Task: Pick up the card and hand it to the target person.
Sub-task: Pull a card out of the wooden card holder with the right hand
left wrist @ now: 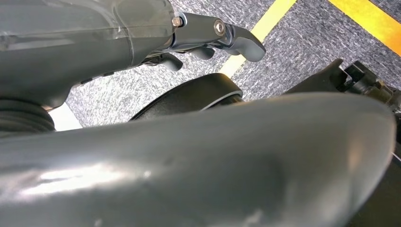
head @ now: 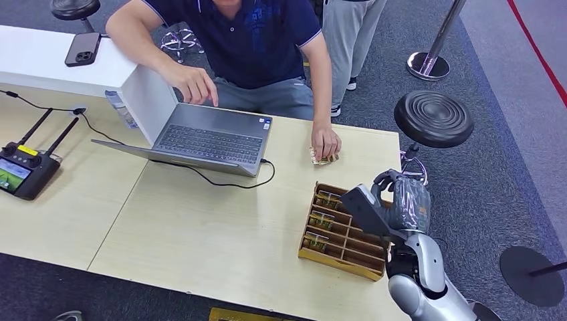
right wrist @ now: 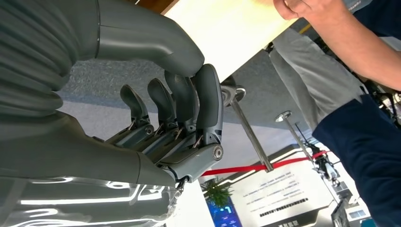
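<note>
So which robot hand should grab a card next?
Probably the right hand: it hovers above the brown wooden divided tray of cards on the table. The left hand hangs low over grey carpet with yellow stripes, away from it.

The floor is grey carpet (head: 481,60) with a red line (head: 535,47) near its right edge. A pale wooden worktop (head: 200,227) stands on it. Beside the worktop's far right corner is a round black stool (head: 433,118). A chrome post base (head: 428,65) stands farther back.
</note>
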You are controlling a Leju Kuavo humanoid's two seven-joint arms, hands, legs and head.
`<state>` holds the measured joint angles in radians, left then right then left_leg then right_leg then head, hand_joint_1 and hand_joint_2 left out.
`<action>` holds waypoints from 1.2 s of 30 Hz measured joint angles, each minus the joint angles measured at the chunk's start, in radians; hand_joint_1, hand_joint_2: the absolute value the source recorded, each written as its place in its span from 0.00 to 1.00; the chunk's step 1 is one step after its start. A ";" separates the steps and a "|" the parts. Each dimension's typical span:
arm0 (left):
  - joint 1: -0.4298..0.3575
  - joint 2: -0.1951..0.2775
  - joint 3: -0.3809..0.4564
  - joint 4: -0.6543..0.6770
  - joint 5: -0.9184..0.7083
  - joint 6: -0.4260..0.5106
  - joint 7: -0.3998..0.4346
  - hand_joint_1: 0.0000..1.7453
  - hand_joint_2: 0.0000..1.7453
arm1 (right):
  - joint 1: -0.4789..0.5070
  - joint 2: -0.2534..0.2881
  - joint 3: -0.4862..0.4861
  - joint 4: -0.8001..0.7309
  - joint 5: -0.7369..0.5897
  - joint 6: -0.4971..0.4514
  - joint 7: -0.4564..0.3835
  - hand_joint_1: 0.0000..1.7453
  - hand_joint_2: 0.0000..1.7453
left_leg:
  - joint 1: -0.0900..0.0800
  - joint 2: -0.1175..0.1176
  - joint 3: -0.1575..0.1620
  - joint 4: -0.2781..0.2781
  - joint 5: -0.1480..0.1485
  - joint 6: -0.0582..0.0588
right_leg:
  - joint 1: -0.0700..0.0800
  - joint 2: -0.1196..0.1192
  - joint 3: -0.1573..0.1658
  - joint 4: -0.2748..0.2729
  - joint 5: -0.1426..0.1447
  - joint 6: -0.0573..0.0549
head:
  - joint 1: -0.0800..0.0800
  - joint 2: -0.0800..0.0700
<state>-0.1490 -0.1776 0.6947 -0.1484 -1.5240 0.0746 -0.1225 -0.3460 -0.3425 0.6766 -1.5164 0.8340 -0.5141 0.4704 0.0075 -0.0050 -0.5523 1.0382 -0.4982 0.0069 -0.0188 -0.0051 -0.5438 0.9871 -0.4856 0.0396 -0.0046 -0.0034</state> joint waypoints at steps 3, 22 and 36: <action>0.002 0.000 0.000 0.000 0.000 0.004 0.000 0.00 0.00 | 0.020 -0.005 -0.005 -0.019 0.012 0.005 0.000 0.66 1.00 | 0.000 0.000 0.000 0.000 0.000 0.000 | 0.000 0.000 0.000 0.000 0.000 0.000 | 0.000 0.000; 0.008 -0.001 0.001 0.000 0.000 0.009 0.000 0.00 0.00 | 0.092 0.009 0.011 -0.030 0.073 0.064 -0.016 0.72 1.00 | 0.000 0.000 0.000 0.000 0.000 0.000 | 0.000 0.000 0.000 0.000 0.000 0.000 | 0.000 0.000; 0.008 -0.001 0.001 0.000 0.000 0.005 0.005 0.00 0.00 | 0.088 0.011 0.011 -0.009 0.147 0.072 0.020 0.54 1.00 | 0.000 0.000 -0.001 0.000 0.000 0.000 | 0.000 0.000 0.000 0.000 0.000 0.000 | 0.000 0.000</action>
<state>-0.1406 -0.1782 0.6954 -0.1484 -1.5240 0.0797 -0.1179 -0.2577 -0.3319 0.6878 -1.5257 0.9814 -0.4423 0.4903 0.0075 -0.0052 -0.5529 1.0380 -0.4982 0.0069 -0.0188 -0.0053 -0.5438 0.9871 -0.4856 0.0395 -0.0046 -0.0034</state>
